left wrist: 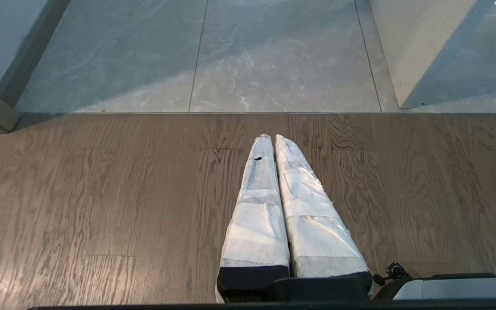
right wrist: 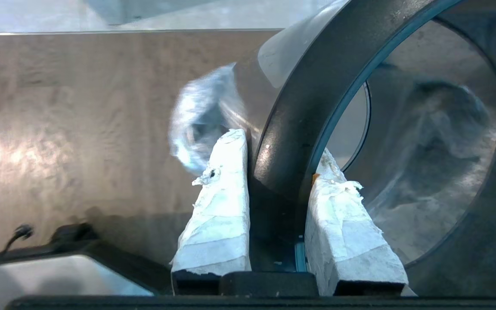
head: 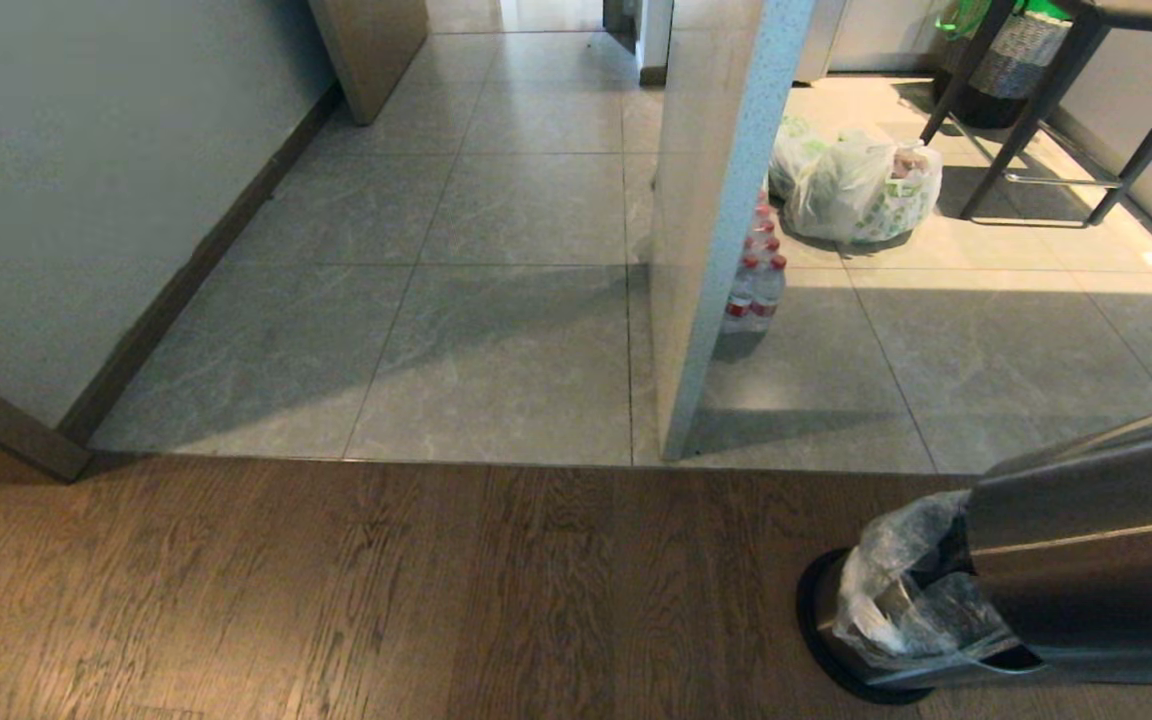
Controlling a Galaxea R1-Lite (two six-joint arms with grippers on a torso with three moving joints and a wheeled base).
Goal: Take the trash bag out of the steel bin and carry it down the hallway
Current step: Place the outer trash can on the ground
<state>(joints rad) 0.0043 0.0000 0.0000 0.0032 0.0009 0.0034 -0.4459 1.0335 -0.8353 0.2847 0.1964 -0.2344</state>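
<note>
The steel bin hangs tilted at the lower right of the head view, above the wood floor, its black round end turned down toward the floor. Crumpled clear film of the trash bag bulges beside its wall. My right gripper is shut on the bin's black rim ring, one finger outside and one inside. Grey bag film is mirrored in the shiny inside, and a blurred fold hangs outside. My left gripper is shut and empty over the wood floor. The tiled hallway runs ahead.
A white partition wall splits the tiled floor. Water bottles stand at its foot. Behind them lie a white bag with green print, dark stool legs and a woven basket. A grey wall with dark baseboard bounds the left.
</note>
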